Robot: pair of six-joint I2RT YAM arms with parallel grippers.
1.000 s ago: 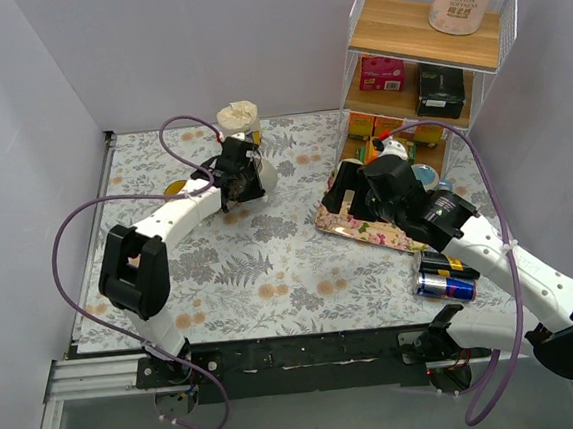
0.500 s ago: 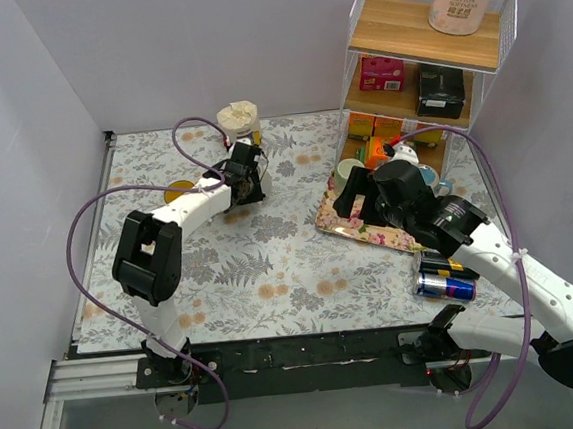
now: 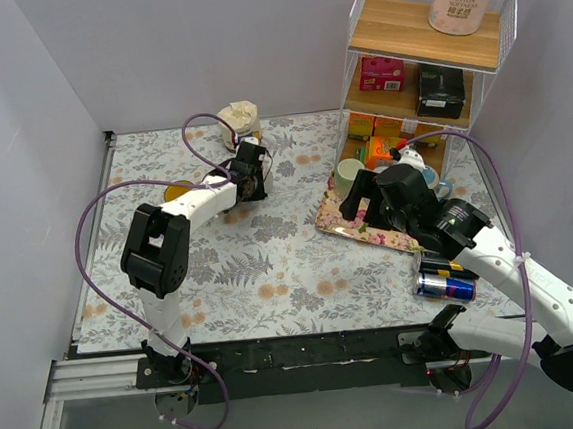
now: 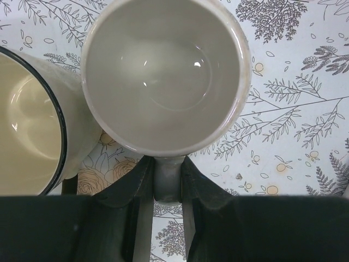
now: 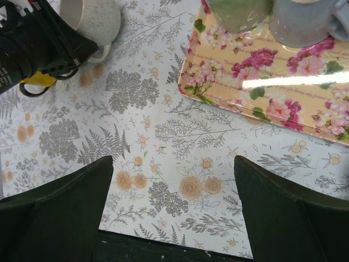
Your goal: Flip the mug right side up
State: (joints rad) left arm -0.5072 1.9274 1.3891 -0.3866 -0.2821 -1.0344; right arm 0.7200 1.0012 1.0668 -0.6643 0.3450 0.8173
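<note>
Left end effector (image 4: 167, 166) is pinching the handle of the speckled mug (image 4: 166, 76), whose mouth is facing the wrist camera. The mug is sitting at the back-left of the floral bench (image 4: 294, 136), just beside a black-rimmed cup (image 4: 32, 136). Right end effector (image 5: 172, 213) is hovering spread wide near the flowered tray (image 5: 262, 87).

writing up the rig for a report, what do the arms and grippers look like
The left arm and right arm have white shells with black joints. A purple cable loops along each. The left gripper and right gripper are black, each with two dark blocky fingers; no markings are readable.
</note>
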